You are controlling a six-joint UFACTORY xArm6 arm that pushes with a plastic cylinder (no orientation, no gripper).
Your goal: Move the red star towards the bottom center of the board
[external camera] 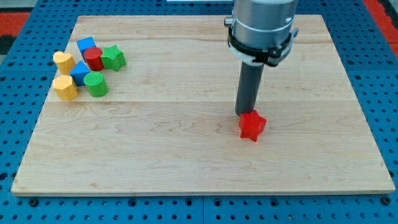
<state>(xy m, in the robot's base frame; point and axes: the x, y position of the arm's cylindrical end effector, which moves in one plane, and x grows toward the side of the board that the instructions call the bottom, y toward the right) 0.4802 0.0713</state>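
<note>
Nearest the view's bottom sits the red star point(252, 126), right of the board's point(186, 162) centre. My tip point(246, 114), a bare rod with no claw to spread or pinch, touches its upper-left edge. Star looks light, rigid, prone to spin; push squarely through its middle.

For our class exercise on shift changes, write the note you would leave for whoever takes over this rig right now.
My tip: just above the red star in the view, touching or nearly touching its top edge.
Red star: right of centre, about two thirds of the way down the board.
Done: the star sits apart from the cluster of other blocks at the view's upper left.
Left: push it down and slightly to the view's left, to bottom centre.
</note>
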